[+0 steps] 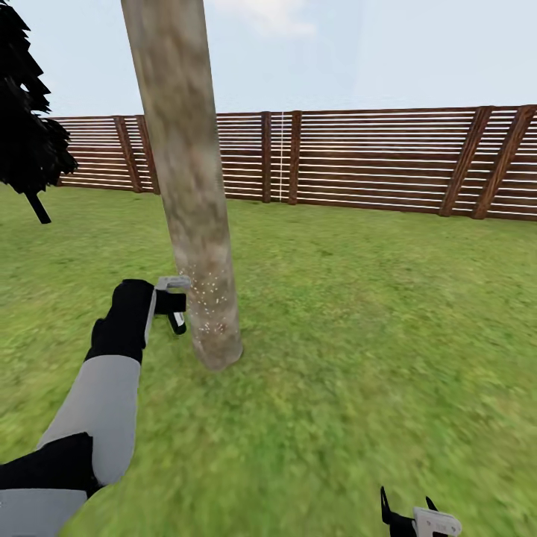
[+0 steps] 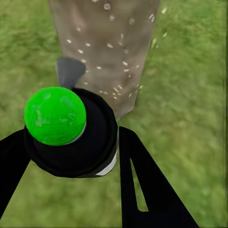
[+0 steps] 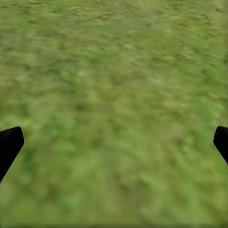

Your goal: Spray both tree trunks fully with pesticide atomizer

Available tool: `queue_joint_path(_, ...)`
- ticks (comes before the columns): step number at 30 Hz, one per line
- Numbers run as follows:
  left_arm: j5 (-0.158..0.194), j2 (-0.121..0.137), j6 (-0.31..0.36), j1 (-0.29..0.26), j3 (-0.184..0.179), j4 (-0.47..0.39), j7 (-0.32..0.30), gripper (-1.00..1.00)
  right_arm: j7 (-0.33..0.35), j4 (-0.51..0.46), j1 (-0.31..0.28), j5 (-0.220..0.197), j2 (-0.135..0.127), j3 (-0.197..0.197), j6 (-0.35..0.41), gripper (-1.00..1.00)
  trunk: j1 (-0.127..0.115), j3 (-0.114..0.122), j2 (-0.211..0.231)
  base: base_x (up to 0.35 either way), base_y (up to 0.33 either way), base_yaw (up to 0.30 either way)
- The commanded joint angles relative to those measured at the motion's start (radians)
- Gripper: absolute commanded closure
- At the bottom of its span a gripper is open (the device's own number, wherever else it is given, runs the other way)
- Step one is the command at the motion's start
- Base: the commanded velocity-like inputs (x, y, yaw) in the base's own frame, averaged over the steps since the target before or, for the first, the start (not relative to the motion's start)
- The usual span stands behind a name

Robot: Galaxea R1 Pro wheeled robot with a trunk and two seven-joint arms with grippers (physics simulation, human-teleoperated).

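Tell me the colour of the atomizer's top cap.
Bright green: a round cap on the black atomizer held in the left gripper, best seen in the left wrist view.

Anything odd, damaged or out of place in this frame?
Nothing looks wrong. The pale specks on the lower tree trunk sit right in front of the atomizer held by the left gripper, so they read as spray. The right gripper hangs open over bare grass.

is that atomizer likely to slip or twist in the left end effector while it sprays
Probably not much: the atomizer sits wedged between the left end effector's fingers. Its round black body and smooth green cap look slick, so it might rotate. It looks rigid, unlikely to deform.
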Motion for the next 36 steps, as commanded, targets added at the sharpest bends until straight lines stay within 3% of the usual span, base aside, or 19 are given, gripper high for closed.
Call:
queue_joint_path(1,-0.003,-0.001,0.011,0.001,-0.003,-0.002,0.000,1.00,0.000,0.000,0.000,0.000,0.000,0.000,0.000,-1.00,0.000,0.000,0.000,0.000,0.000,0.000)
queue_joint_path(24,-0.004,0.010,0.016,0.010,-0.022,0.000,0.001,1.00,0.000,0.000,0.000,0.000,0.000,0.000,0.000,-1.00,0.000,0.000,0.000,-0.055,-0.232,0.000)
queue_joint_path(27,-0.005,0.013,0.003,0.064,-0.019,0.009,0.001,1.00,0.000,0.000,0.000,0.000,0.000,0.000,0.000,-1.00,0.000,0.000,0.000,-0.003,-0.270,0.000)
queue_joint_path(30,-0.007,0.014,-0.057,0.134,-0.018,0.011,0.008,1.00,0.000,0.000,0.001,0.000,0.000,0.000,0.000,-1.00,0.000,0.000,0.000,0.034,-0.222,0.000)
queue_joint_path(32,-0.007,0.014,-0.115,0.191,-0.009,0.013,0.011,1.00,0.000,0.000,0.000,0.000,0.001,0.000,0.000,-1.00,0.000,0.000,0.000,0.086,-0.082,0.000)
queue_joint_path(36,-0.002,0.011,-0.131,0.267,0.024,0.014,0.013,1.00,0.000,0.000,0.000,0.000,0.001,0.000,0.000,-1.00,0.000,0.000,0.000,0.017,-0.009,0.000)
